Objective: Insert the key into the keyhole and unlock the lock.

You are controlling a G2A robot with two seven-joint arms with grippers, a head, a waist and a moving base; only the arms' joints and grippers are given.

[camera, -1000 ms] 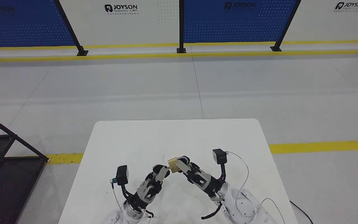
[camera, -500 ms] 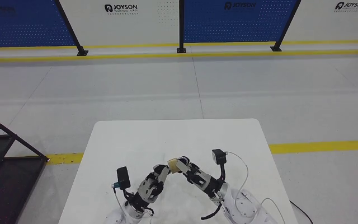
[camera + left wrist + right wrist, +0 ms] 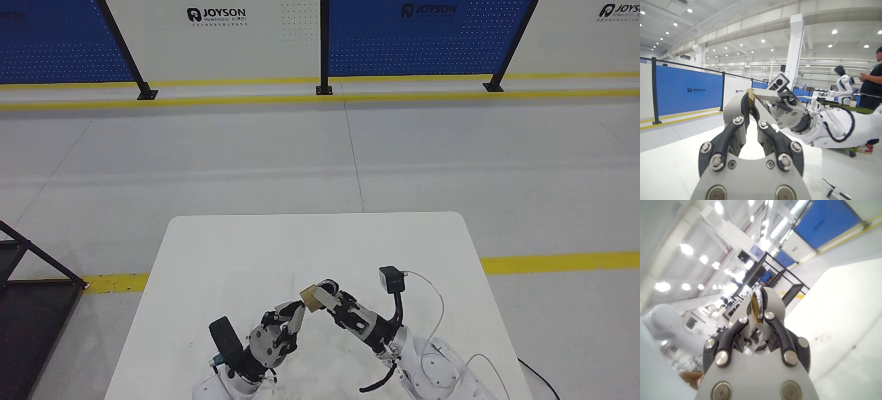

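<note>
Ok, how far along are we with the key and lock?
Done: the right gripper grips the lock, and the left gripper pinches what looks like the key. In hand: the two grippers meet tip to tip, key at the lock. To do: seat the key fully and turn it; how deep it sits is hidden.

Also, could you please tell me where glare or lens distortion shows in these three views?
Right wrist view: ceiling lamps flare into white blobs, a bright glint sits on the chrome shackle of the lock in the right end effector, and straight lines bend toward the edge. Left wrist view: even light, ceiling beams bow slightly. Top view: soft, flat lighting, no harsh glare on the table.
</note>
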